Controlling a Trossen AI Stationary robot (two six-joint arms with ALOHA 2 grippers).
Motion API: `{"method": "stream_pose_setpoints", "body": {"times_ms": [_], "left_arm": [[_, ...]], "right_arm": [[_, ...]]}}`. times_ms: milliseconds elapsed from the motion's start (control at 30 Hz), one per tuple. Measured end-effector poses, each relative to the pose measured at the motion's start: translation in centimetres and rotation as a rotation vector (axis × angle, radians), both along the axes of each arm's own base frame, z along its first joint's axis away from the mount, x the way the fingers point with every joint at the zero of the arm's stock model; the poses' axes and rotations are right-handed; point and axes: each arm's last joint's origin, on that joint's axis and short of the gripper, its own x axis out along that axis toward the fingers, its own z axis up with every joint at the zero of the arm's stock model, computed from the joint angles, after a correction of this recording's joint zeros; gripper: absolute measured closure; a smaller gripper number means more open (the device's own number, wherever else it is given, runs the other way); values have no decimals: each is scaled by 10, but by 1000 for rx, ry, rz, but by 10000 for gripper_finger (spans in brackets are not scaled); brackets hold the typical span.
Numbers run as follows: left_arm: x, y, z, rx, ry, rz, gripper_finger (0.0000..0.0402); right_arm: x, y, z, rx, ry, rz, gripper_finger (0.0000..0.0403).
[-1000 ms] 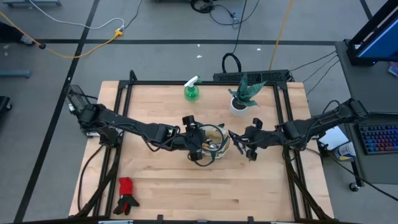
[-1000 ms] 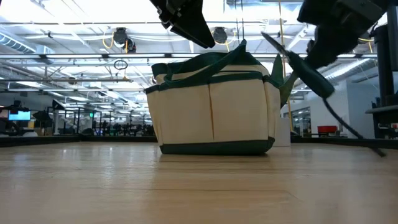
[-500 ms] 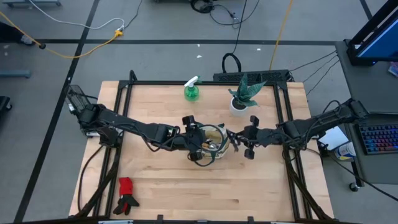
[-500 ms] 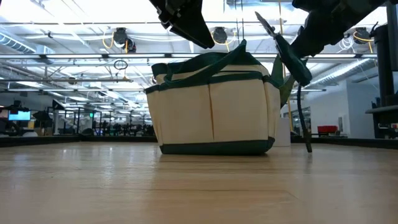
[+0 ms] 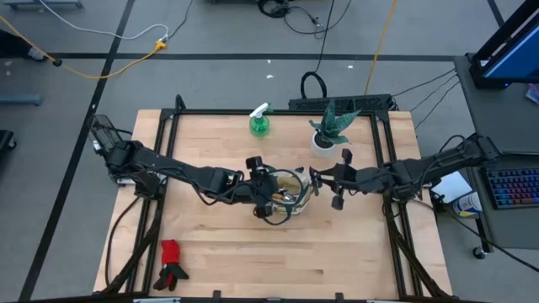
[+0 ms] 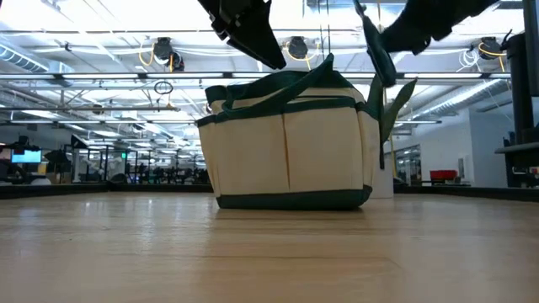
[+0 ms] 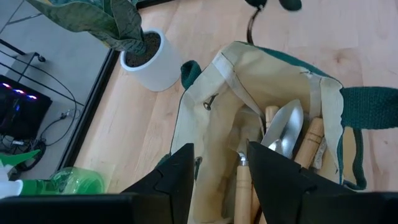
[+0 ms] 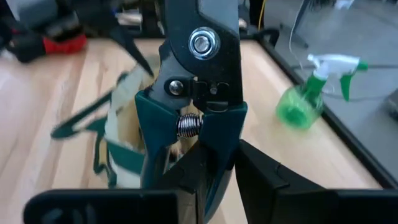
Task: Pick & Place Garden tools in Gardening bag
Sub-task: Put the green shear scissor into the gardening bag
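Dark right gripper point(image 8: 214, 171) gripping shears point(image 8: 193, 93)

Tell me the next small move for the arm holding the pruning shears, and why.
Probably carry them a little farther over the bag mouth, then lower. The right gripper is shut on the dark-handled pruning shears, held up at the edge of the beige fabric gardening bag with green trim. The left gripper hovers open over the bag, which already holds wooden-handled tools.
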Motion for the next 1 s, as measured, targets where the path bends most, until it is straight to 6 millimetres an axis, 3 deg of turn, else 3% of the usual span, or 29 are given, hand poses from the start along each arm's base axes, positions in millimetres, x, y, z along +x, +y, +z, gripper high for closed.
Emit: {"method": "stream_pose_setpoints", "body": {"times_ms": [533, 1000], "left_arm": [[-23, 6, 35, 4, -74, 28, 245], [-17, 5, 41, -1, -159, 18, 245]], "right_arm": [[5, -2, 37, -153, -308, 50, 344], [25, -18, 42, -205, -416, -42, 344]]}}
